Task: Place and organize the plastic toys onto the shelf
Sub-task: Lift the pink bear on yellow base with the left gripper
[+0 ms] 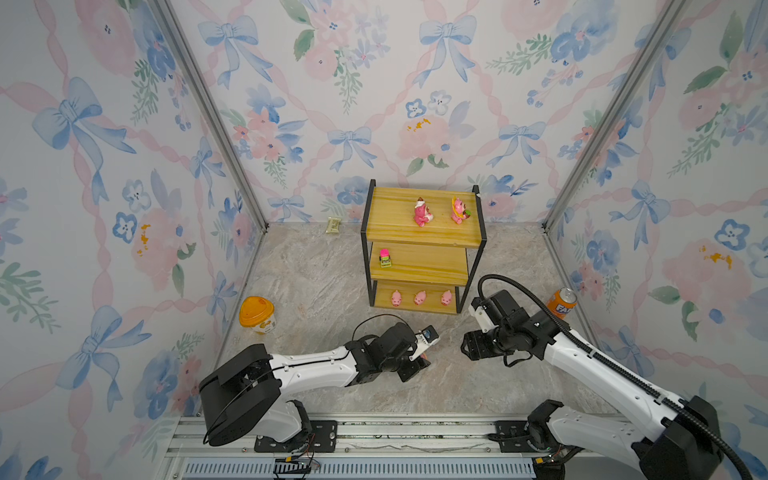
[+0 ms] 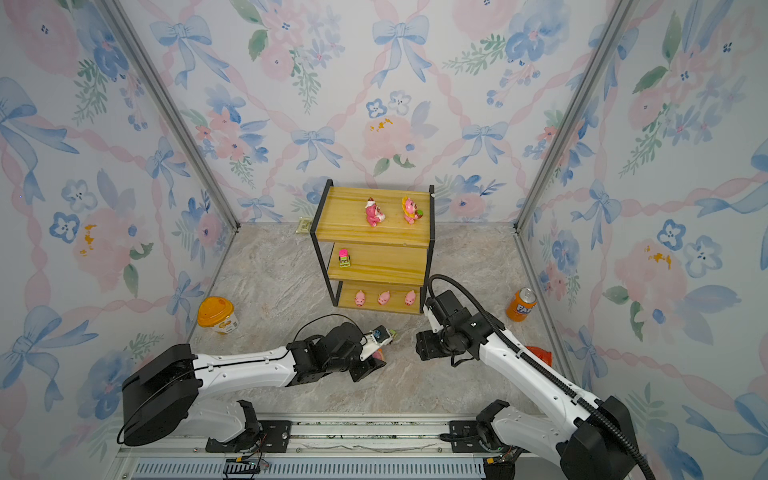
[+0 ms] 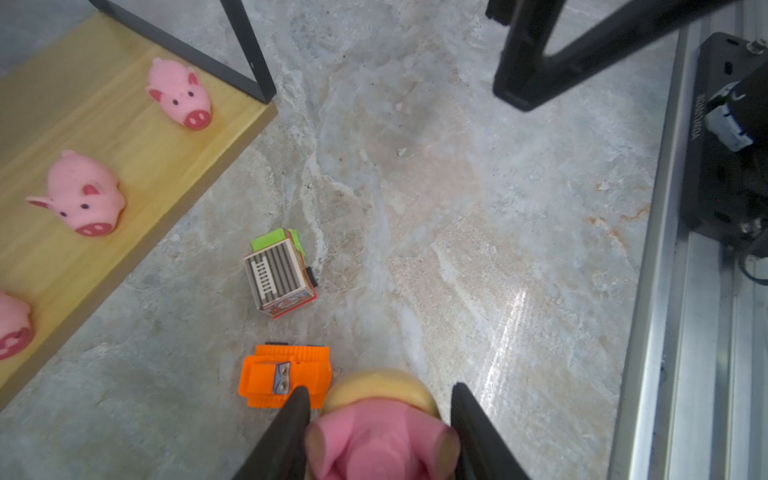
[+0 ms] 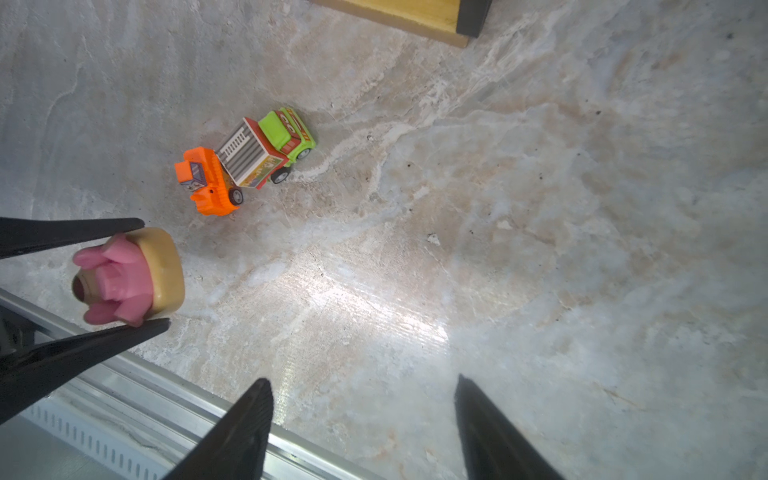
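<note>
Your left gripper (image 3: 379,390) clamps the pink figurine (image 3: 382,436), right gripper (image 4: 363,380) gapes empty; lift clear of the orange car (image 3: 286,374), toward the shelf (image 1: 390,226).

Orange-lidded tub (image 1: 257,314) left, soda can (image 1: 562,302) right, small packet (image 1: 333,225) at back

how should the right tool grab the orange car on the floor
Come straight down with the right tool and pinch the orange car across the two sides not facing the truck. It stands low on its wheels, and the truck sits close, so probably no finger fits between them.
</note>
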`<move>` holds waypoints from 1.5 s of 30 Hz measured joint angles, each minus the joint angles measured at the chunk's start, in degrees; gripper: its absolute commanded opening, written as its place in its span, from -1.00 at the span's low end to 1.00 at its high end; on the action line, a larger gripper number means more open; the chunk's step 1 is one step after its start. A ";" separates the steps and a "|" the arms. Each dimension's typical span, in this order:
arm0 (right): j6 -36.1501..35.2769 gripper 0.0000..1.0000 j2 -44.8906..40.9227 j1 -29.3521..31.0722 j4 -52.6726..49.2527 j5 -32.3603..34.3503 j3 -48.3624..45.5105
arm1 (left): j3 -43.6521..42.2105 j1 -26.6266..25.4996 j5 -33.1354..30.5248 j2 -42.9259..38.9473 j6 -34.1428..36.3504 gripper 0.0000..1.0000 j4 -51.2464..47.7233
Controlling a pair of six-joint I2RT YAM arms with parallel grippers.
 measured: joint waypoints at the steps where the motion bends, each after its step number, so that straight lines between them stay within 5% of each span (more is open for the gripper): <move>1: 0.00 0.43 0.00 0.00 0.00 0.00 0.00 | -0.04 -0.02 0.00 0.13 -0.11 -0.47 -0.17; 15: 0.00 0.43 0.02 -0.02 -0.02 0.02 0.00 | -2.45 -0.02 -0.13 3.89 -2.12 -0.42 0.26; 32: -0.07 0.44 2.10 -0.02 0.00 -1.14 0.24 | -2.89 -0.13 0.11 4.50 -2.56 -0.06 2.03; 45: -0.09 0.44 2.73 -0.02 0.00 -1.53 0.46 | -3.37 -0.13 0.28 5.25 -3.21 -0.65 2.78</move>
